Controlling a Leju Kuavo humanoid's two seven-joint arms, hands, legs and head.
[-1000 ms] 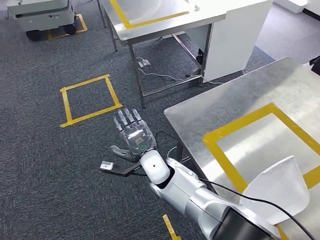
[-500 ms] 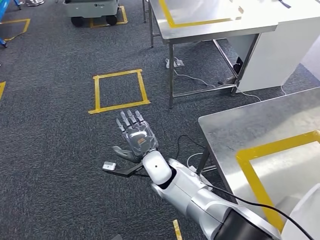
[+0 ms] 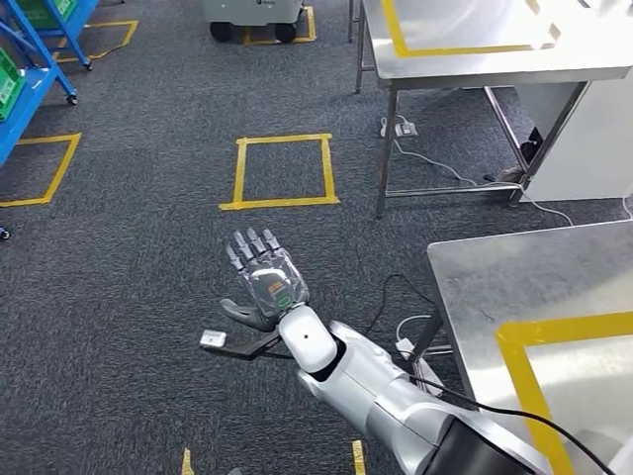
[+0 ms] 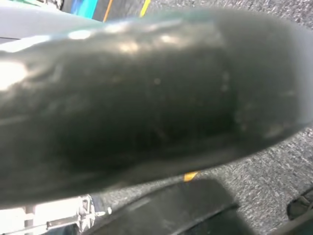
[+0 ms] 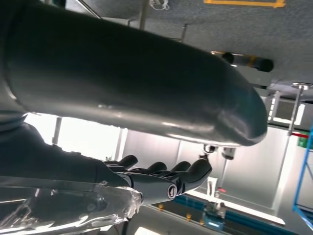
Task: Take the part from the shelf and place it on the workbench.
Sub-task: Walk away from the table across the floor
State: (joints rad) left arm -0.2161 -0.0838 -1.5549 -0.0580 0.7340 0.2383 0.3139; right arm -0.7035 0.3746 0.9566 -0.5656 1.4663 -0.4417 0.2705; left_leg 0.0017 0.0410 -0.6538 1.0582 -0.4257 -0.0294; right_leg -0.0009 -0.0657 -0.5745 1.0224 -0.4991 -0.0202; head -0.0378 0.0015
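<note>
My right hand (image 3: 265,277) is stretched out over the grey carpet, palm down, fingers apart and straight, with nothing in it. In the right wrist view its dark fingers (image 5: 166,178) lie straight beside the thick thumb (image 5: 129,93). The blue shelf (image 3: 34,54) with green bins (image 3: 7,84) stands at the far left. The steel workbench (image 3: 522,282) with a yellow tape frame (image 3: 534,381) lies at the lower right. A thick dark blurred shape (image 4: 147,98), probably my left hand's thumb, crosses the left wrist view; its fingers are hidden. No part can be made out on the shelf.
A second steel table (image 3: 485,54) with yellow tape stands at the back right, with cables (image 3: 418,163) under it. A yellow tape square (image 3: 280,173) marks the carpet ahead, another (image 3: 38,168) near the shelf. A white wheeled cart (image 3: 253,15) stands at the back.
The camera has turned left: the workbench and a white curved shape on it slid off to the right, and the blue shelf came in. My right arm kept its pose.
</note>
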